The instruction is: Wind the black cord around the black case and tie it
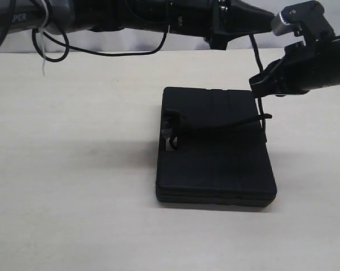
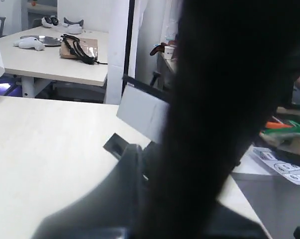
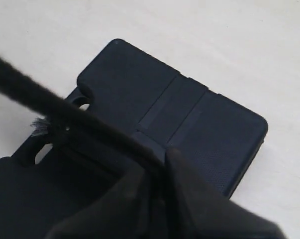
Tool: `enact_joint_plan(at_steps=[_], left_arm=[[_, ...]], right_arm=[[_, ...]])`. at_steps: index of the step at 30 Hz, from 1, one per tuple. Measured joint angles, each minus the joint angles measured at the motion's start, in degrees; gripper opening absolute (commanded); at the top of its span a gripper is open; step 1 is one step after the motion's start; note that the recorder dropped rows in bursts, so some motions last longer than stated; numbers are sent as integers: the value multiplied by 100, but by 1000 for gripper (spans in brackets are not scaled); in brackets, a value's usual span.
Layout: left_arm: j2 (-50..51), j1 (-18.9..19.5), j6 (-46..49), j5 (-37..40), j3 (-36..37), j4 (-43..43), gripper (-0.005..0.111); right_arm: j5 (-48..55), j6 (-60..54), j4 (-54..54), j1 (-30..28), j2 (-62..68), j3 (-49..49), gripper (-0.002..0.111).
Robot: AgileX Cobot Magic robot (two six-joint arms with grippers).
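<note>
Between the pressed-together jaws of the right gripper (image 3: 157,162) sits the black cord (image 3: 50,99), pinched; below them lies the black case (image 1: 215,164), cord crossing its short width. Just above, the left gripper (image 1: 254,22), closed, is nearer the cord's rising end.

black cord (image 3: 65,107) pinched in claw (image 3: 157,158) above black case (image 3: 209,129)

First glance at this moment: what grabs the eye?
The black case lies flat in the middle of the table, with the black cord draped across its top. At the case's right edge the right gripper is shut on the cord, which rises from there toward the left arm reaching across overhead.
</note>
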Motion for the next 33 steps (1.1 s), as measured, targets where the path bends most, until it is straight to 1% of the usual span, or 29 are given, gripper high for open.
enact_joint_plan(at_steps=[1,2,3,5,6,7,8,11,14,16,19,22,24,26,31,33], left_arm=[[1,0,0,12,0,124,15],[-12,0,0,107,0,310,25],[-12,-12,-4,181,0,487,32],[-12,-54,-15,254,0,780,49],[-12,-60,-32,254,0,948,56],[-12,-60,-44,241,0,1062,61],[-12,-60,-58,197,0,1202,63],[-20,-60,-154,-69,0,1613,63],[-20,-60,-371,-529,0,2152,63],[-20,-60,-632,-863,0,2551,63],[-20,-60,-1061,-1384,0,3089,63],[-10,-60,-1288,-1578,0,3485,63],[36,-70,-1347,-1496,0,3681,63],[124,-131,-1373,-1394,0,3987,63],[473,-533,-1373,-1343,0,4807,63],[573,-659,-1373,-1485,0,4876,58]], right_arm=[[-61,107,-89,0,0,0,4],[-141,240,-176,0,0,0,4],[-225,446,-333,0,0,0,4],[-355,890,-801,0,0,0,4],[-416,1174,-1098,0,0,0,4],[-464,1489,-1416,0,0,0,4],[-490,1830,-1750,0,0,0,4],[-539,2933,-2734,0,50,0,4],[-553,3919,-3631,0,151,0,4],[-553,4406,-4084,0,202,0,4],[-562,4737,-4347,0,235,0,4],[-608,4901,-4413,0,235,0,4],[-632,4998,-4318,0,235,0,4],[-632,4965,-3990,0,219,-130,4],[-500,4228,-3001,0,-93,-392,4],[-418,4100,-2874,0,-165,-392,4]])
